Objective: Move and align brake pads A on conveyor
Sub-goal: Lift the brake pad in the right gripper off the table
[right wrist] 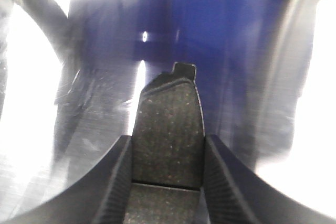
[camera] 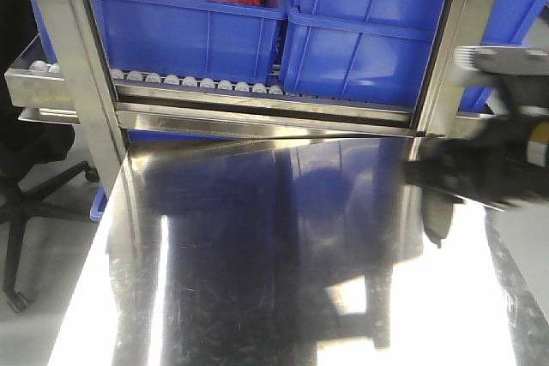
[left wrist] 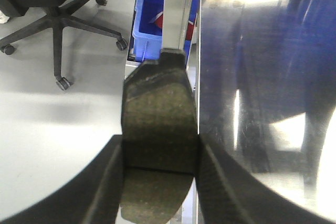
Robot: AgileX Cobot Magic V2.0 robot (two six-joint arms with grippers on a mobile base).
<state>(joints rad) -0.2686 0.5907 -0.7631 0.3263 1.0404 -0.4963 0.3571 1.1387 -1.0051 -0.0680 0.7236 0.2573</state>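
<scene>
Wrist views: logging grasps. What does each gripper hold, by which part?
Left gripper pinches a grey grooved brake pad across its side edges at the groove; right gripper holds a second grey grooved pad likewise.

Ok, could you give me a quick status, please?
Left claw shut on a pad. Right claw shut on a second pad. Conveyor not in view.

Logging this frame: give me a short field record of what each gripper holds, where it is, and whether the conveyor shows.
left gripper: shut on left-held brake pad, friction face to camera
left position: just off the steel tabletop edge, floor beneath
right gripper: shut on right-held brake pad
right position: above the steel tabletop
conveyor: in no view
background: blue bins on roller rack; office chair
</scene>
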